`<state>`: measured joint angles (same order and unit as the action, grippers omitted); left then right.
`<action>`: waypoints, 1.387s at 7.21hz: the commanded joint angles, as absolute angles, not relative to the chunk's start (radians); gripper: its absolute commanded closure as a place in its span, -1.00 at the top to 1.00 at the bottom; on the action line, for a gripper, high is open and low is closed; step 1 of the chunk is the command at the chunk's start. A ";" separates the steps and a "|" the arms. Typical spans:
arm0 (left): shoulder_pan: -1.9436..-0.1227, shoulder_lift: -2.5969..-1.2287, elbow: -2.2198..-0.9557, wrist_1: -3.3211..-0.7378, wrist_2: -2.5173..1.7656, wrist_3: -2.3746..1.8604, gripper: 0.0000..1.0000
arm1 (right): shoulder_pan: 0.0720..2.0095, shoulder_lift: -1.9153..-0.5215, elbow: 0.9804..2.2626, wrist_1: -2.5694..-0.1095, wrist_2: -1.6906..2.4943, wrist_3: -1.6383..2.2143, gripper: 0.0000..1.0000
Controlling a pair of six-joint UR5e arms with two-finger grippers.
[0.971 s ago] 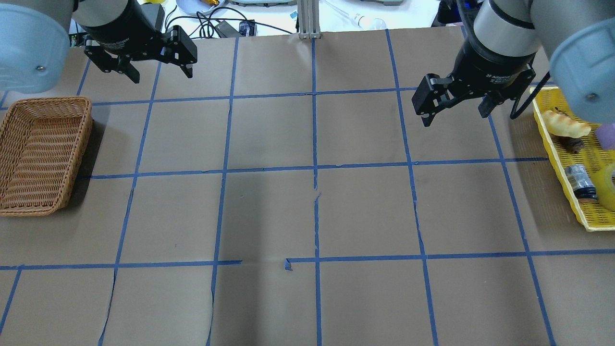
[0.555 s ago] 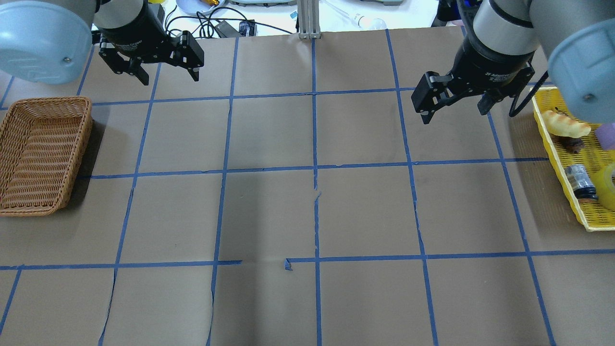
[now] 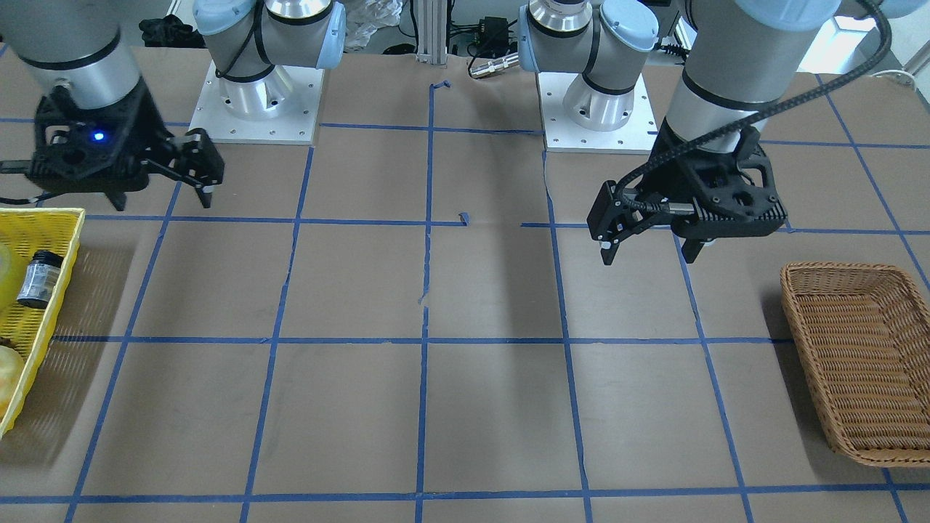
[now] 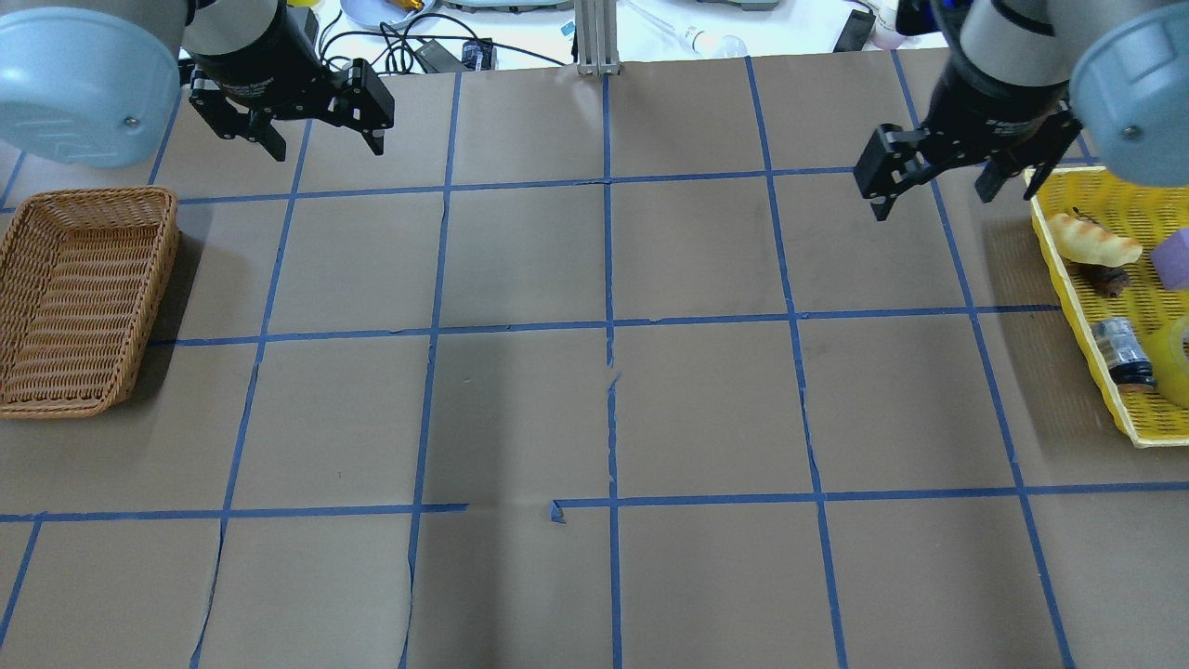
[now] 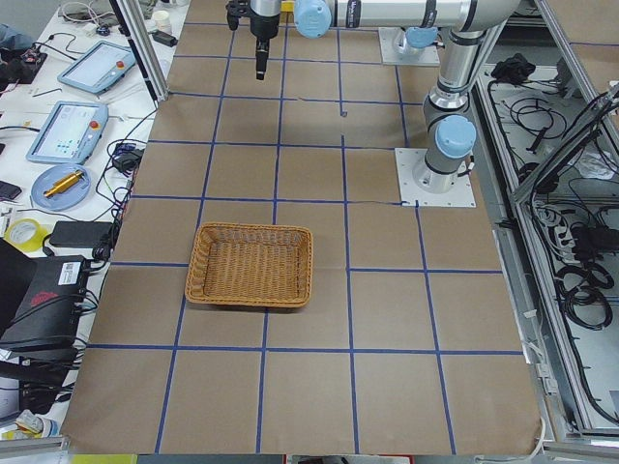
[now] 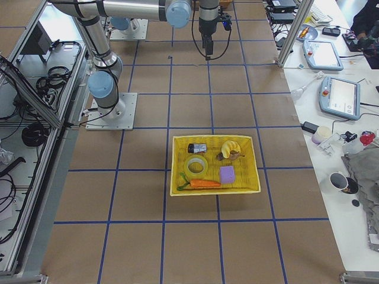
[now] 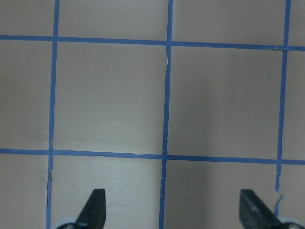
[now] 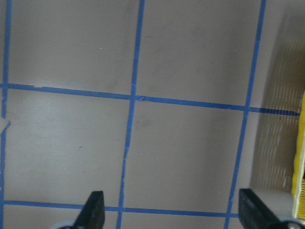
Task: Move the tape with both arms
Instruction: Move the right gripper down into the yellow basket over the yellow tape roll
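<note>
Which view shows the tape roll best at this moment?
Exterior right: the whole tape lies in the yellow tray, core ring visible. Overhead cuts it off at the frame edge; the front-facing view shows a sliver at most; the other views miss it.

The tape point(image 4: 1178, 360) is cut by the overhead view's right edge, as is the yellow tray point(image 4: 1124, 200) holding it. The wrist views show only the tips of the left gripper point(image 7: 172, 210) and right gripper point(image 8: 171, 210), cropped at the bottom.
</note>
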<state>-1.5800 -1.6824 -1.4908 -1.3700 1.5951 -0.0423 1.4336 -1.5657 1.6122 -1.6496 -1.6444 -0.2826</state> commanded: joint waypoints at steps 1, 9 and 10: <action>-1.589 -1.701 -1.503 -1.365 1.592 -0.046 1.00 | 1.173 -1.527 1.617 -1.749 -1.652 -0.733 1.00; -1.595 -1.700 -1.538 -1.355 1.601 -0.051 1.00 | 0.808 -1.211 1.745 -2.011 -1.710 -1.089 1.00; -1.595 -1.698 -1.552 -1.321 1.601 -0.051 1.00 | 0.808 -1.197 1.768 -2.046 -1.739 -1.071 1.00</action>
<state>-1.5954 -1.6985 -1.5337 -1.3531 1.6018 -0.0483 0.8101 -1.2207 1.7371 -1.9958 -1.6927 -1.0915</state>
